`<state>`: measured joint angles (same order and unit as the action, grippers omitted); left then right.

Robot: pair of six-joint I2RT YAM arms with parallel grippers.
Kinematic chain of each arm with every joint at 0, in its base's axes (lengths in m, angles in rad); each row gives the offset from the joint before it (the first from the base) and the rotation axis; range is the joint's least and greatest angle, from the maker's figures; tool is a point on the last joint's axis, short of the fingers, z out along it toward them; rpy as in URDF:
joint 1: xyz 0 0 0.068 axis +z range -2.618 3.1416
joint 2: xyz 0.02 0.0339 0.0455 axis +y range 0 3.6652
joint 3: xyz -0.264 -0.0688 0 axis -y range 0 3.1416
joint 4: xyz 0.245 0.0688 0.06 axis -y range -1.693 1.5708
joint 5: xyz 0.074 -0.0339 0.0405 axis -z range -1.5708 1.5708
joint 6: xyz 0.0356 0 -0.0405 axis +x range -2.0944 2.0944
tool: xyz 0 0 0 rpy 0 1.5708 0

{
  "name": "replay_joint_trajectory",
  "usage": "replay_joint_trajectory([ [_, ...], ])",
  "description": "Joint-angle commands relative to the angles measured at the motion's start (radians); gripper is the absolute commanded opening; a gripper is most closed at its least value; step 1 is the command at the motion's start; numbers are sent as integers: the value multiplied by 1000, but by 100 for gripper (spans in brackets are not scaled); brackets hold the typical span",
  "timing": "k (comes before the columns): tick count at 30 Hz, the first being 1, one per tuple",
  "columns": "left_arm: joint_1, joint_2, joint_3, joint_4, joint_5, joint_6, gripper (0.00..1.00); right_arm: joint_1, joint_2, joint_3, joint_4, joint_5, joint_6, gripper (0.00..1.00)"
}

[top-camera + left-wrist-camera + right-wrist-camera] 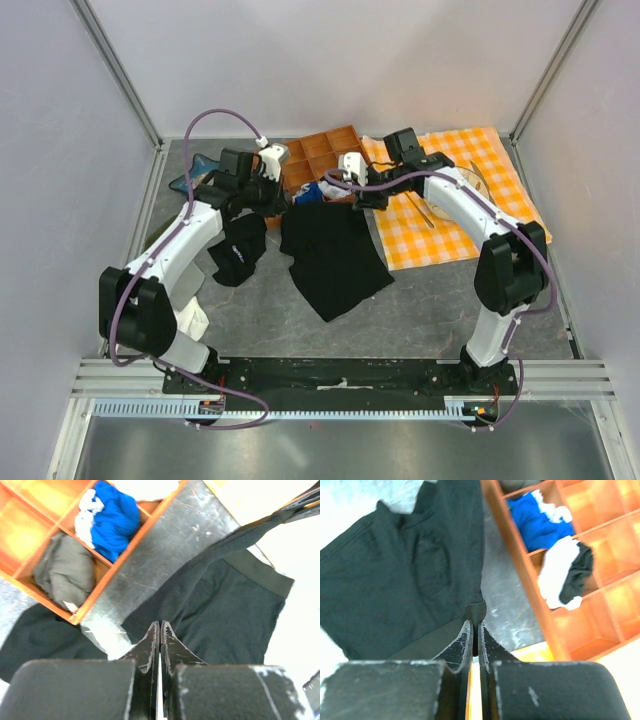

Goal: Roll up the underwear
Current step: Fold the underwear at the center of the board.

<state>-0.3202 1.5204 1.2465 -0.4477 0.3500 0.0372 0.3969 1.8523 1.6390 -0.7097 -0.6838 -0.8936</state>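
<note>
The black underwear lies spread on the grey table in the middle, its waistband end toward the orange checked cloth. My left gripper is at its far left corner and my right gripper at its far right corner. In the left wrist view the jaws are pressed together over the black fabric, and a taut fold runs from them toward the right gripper. In the right wrist view the jaws are shut on a nub of the waistband.
The orange wooden compartment tray stands just behind, holding a blue cloth and a grey-green cloth. A smaller black cloth lies left. An orange checked cloth covers the right side. A white cloth lies near the left arm's base.
</note>
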Motion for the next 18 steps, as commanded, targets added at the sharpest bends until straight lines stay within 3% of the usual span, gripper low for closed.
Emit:
replay_joint_trajectory([
  [1,-37,-69,-61,-49,96,-26,2,-1,-100,-160,7,-59,-108,0],
  [8,-151,-118,-186,-34,118,-129,2,-1,-202,-392,-13,-13,-243,0],
  [18,-261,-151,-275,-5,93,-210,2,-13,-205,-475,-27,26,-320,0],
])
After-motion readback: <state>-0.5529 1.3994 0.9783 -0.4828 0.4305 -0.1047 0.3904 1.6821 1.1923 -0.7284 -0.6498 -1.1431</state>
